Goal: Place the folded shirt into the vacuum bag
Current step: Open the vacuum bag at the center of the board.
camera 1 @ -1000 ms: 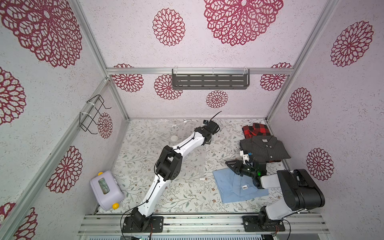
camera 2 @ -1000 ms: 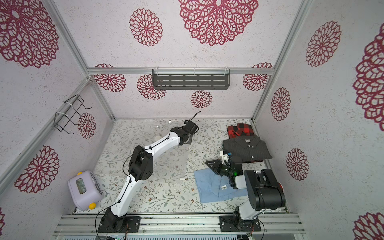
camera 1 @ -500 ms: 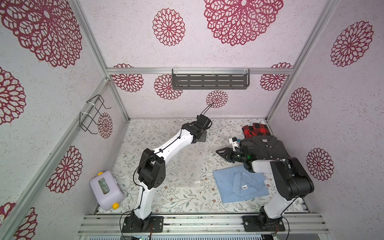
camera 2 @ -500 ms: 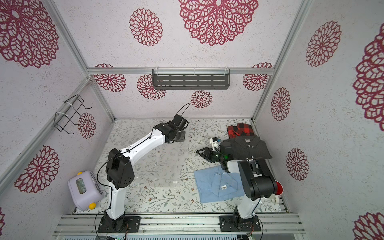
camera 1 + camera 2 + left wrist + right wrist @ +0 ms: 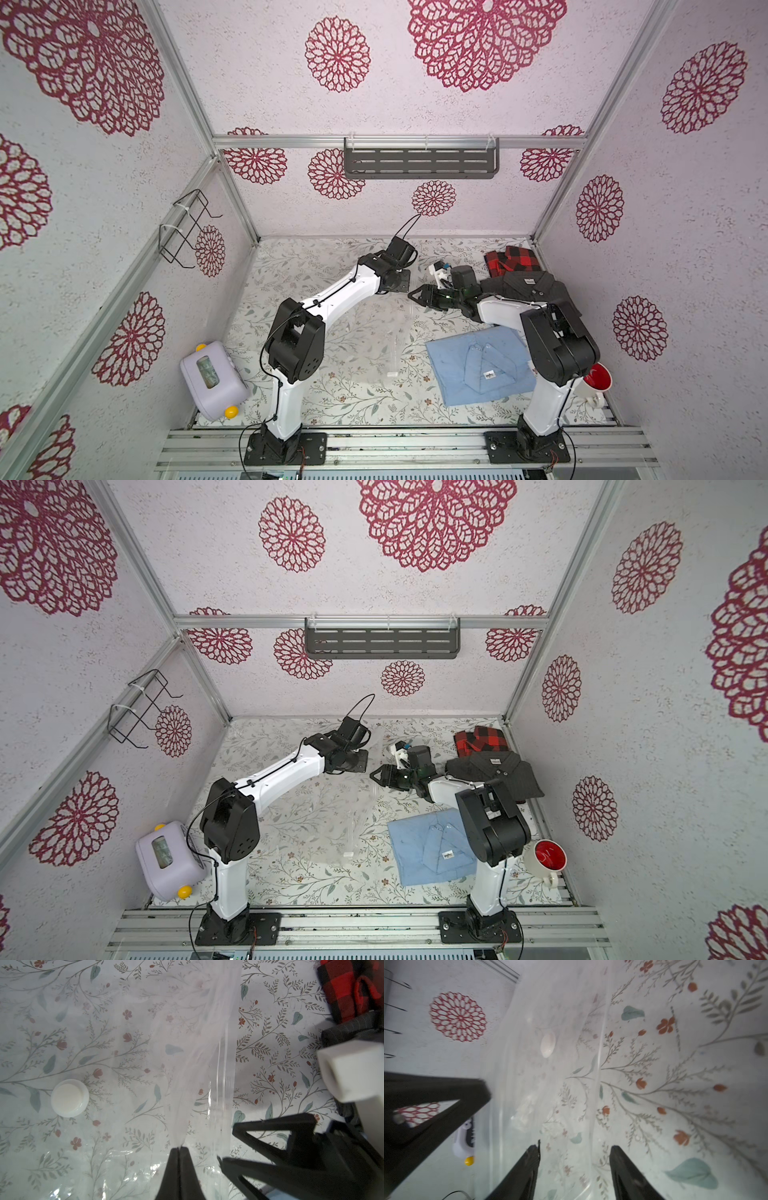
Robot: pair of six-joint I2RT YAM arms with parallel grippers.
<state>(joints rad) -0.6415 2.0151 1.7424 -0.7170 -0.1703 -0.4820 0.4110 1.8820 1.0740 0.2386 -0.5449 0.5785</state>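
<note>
**Task status: early; bag-opening stage, judged from the layout.**

- Vacuum bag (image 5: pixel 365 332), large, clear, crinkly plastic: lies flat across the middle of the floral-patterned tabletop (image 5: pixel 415 411). Its round white valve disc (image 5: pixel 70 1098) faces up. No garment is inside.
- Light blue folded shirt (image 5: pixel 478 365): outside the bag, near the front edge towards the right corner, untouched. It lies just beside the bag's mouth side.
- Dark grey folded shirt (image 5: pixel 528 286): at the right edge, outside the bag.
- Red-and-black plaid folded shirt (image 5: pixel 511 262): in the far right corner, outside the bag.
- Done: one layer of the bag is gripped.
- Left to do: spread the mouth, pick up a shirt, slide it in.

**Arm poses.**

- Left gripper (image 5: pixel 179 1153): the arm reaches from the front edge towards the far middle of the tabletop. The jaws are pinched tight on a fold of bag film, which tents up to the tips.
- Right gripper (image 5: pixel 574 1147): the arm is folded back, its forearm crossing above the grey shirt, with the tool pointing at the left gripper. The jaws stand apart and hold nothing. The bag's ribbed closure strip runs between them; contact cannot be told.
</note>
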